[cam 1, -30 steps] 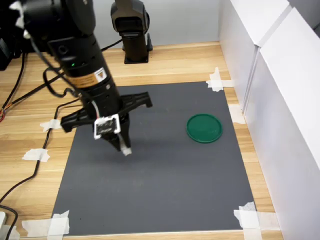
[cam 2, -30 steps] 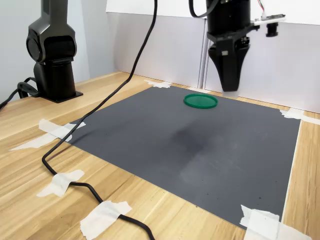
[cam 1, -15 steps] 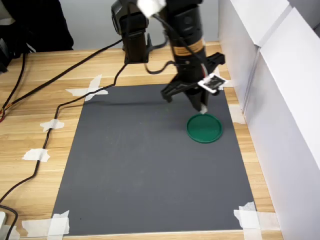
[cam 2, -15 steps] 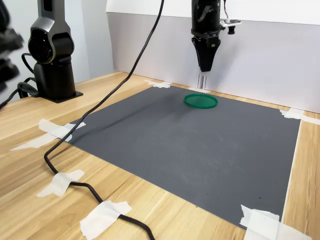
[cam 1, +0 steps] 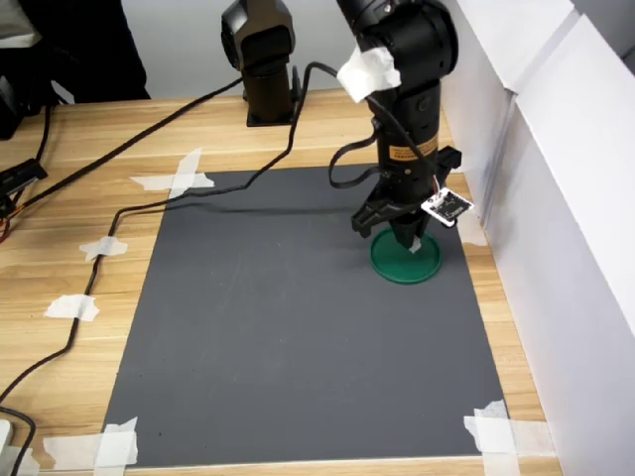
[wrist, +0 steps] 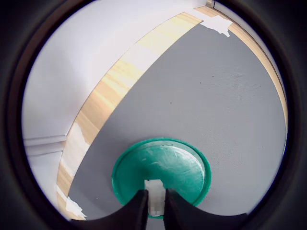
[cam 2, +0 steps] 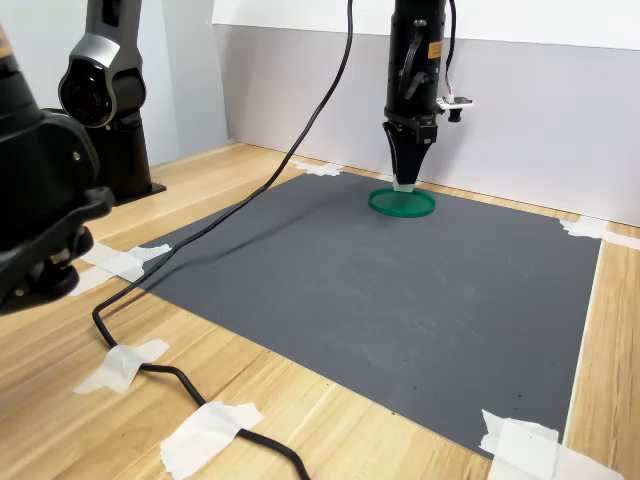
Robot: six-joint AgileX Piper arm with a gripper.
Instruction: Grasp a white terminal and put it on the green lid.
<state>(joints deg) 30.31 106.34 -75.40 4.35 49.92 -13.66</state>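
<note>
The white terminal (wrist: 155,196) sits pinched between the two fingertips of the gripper (wrist: 154,203), directly over the green lid (wrist: 177,167). In the wrist view its visible end shows above the lid's floor, close to the near rim rather than the centre. Whether it already touches the lid I cannot tell; in the second exterior view the terminal (cam 2: 404,185) appears just above or at the disc (cam 2: 402,203). Its long axis seems to run along the fingers, pointing straight down at the lid, so it hangs upright.

The gripper (cam 1: 409,241) is clenched on the terminal, and the arm stands near vertical over the lid (cam 1: 421,266). The lid lies on the dark mat (cam 1: 298,327), toward the mat's corner nearest the white wall (cam 1: 556,198). Judging from this, the remaining move is a short descent and a release, the lid lying straight below the tool.
</note>
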